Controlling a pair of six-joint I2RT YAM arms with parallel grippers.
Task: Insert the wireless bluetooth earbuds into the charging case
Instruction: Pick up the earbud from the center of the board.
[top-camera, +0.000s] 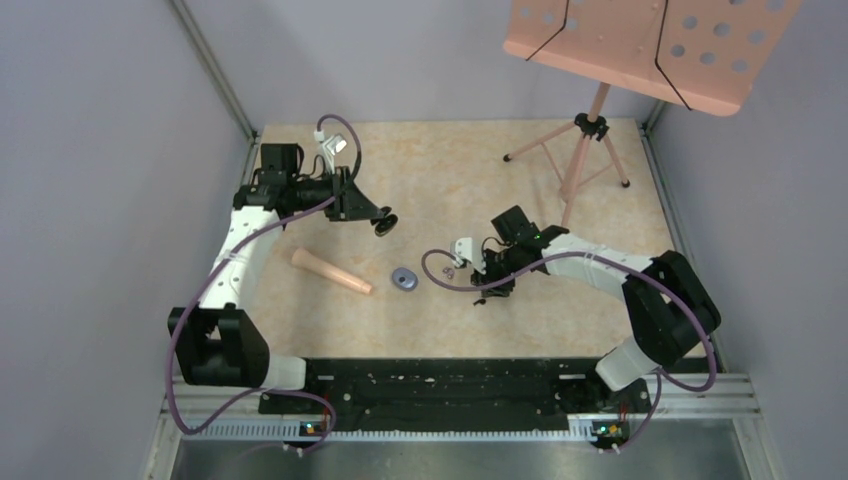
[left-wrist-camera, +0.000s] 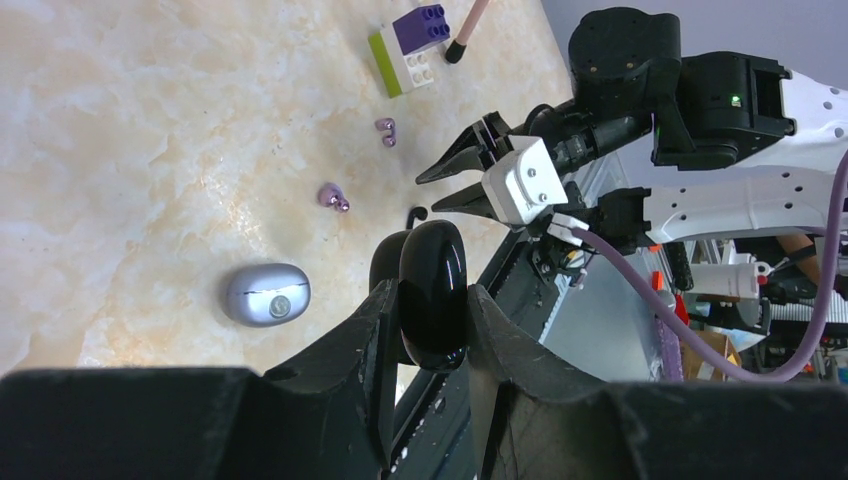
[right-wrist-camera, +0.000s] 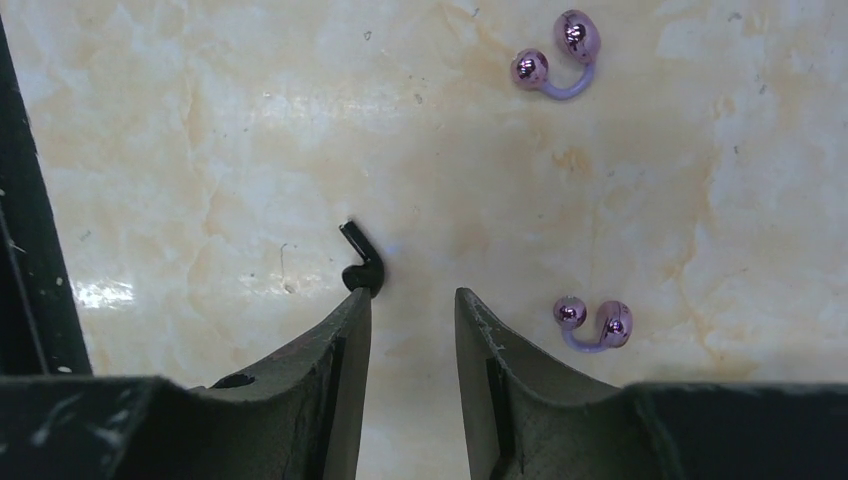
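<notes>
The right gripper (right-wrist-camera: 412, 295) hangs low over the table (right-wrist-camera: 200, 120), jaws narrowly parted and empty. A tiny black earbud (right-wrist-camera: 361, 262) lies just at the tip of the finger on the view's left, outside the gap, its short stem slanting away from the claw. Two pale purple earbuds (right-wrist-camera: 592, 325) lie on the opposite side. The left gripper (left-wrist-camera: 431, 291), farther off, clamps a black charging case (left-wrist-camera: 432, 250).

Marbled table (top-camera: 450, 170), purple earbuds (right-wrist-camera: 571, 313), silvery case (left-wrist-camera: 266, 294)
</notes>
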